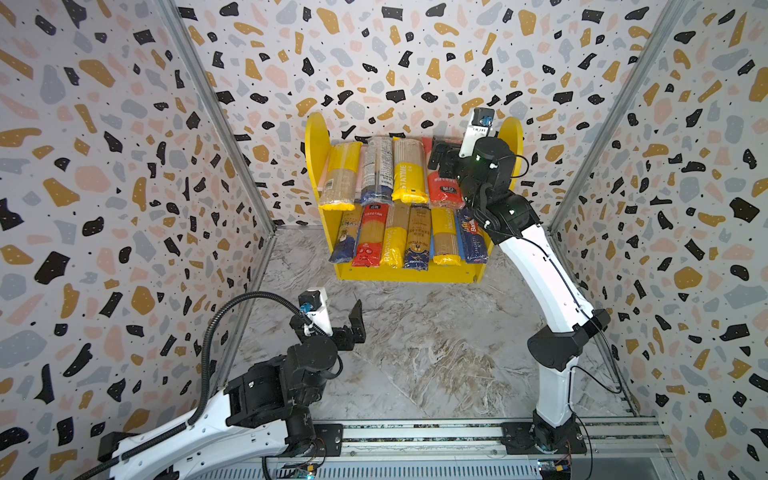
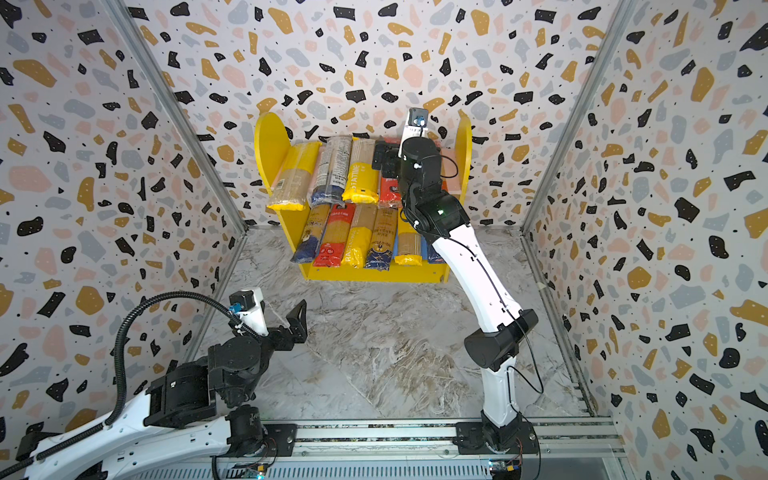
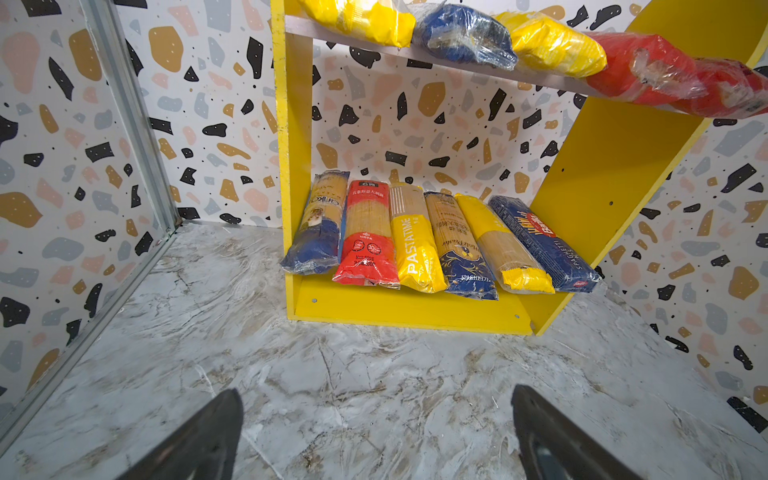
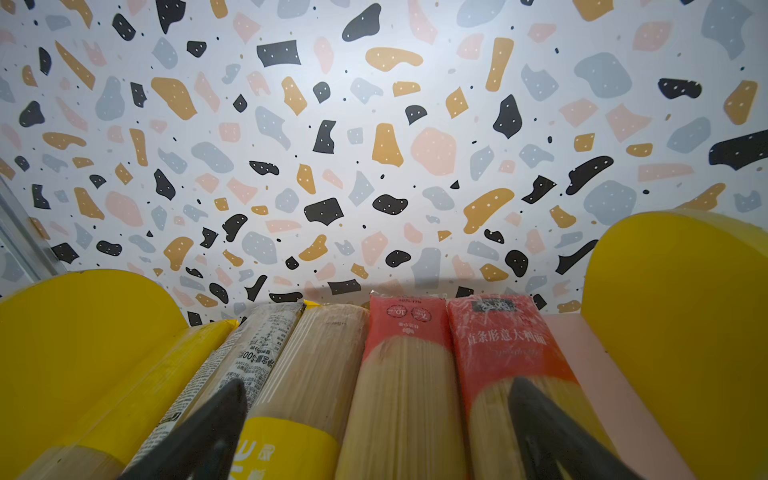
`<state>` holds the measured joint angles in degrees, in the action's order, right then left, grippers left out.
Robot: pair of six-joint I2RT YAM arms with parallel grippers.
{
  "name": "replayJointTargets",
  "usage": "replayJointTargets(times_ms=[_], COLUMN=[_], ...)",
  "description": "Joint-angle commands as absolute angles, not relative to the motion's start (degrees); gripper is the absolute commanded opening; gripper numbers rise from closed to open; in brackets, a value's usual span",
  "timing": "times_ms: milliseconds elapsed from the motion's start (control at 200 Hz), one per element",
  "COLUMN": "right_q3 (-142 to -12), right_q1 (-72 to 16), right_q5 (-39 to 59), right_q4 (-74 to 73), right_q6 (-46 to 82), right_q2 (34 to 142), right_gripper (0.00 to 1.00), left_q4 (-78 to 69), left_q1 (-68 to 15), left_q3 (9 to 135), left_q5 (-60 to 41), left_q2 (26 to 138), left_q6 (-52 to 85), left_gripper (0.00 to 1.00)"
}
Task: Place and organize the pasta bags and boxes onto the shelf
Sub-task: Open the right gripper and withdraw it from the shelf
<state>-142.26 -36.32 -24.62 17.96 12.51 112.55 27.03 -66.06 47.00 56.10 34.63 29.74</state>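
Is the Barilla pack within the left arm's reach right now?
Probably yes: seen from the left wrist, the Barilla pack lies unobstructed at the lower row's end, only bare table before it.

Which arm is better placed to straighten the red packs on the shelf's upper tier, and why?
Probably right. The right gripper is open just over the red packs on the shelf. The left gripper, also open, sits over the floor, well in front of it.

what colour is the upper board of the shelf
The upper board is pink, best in right wrist view.
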Motion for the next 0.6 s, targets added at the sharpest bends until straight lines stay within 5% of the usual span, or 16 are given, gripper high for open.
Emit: replayJointTargets(times_ms=[0,320,596], right_q3=[-143.6,-131.0,-91.3], right_q1=[-36.3,-42.9,-47.5], right_q5=[-23.6,-25.0,-24.2], right_q4=[16.8,16.9,13.4], right_q6=[12.8,6.6,8.5], right_q2=[109.1,98.2,75.1], right_gripper=[0.99,0.99,0.99], left_q4=[26.7,28.1,27.8], left_q1=[-65.9,-65.9,-65.7], left_q3=[48.3,47.7,44.9], left_q5=[57.8,59.4,60.9], left_q2=[33.3,32.4,32.9], left_q6=[30.5,30.8,30.4], left_gripper=[1.00,0.99,1.00])
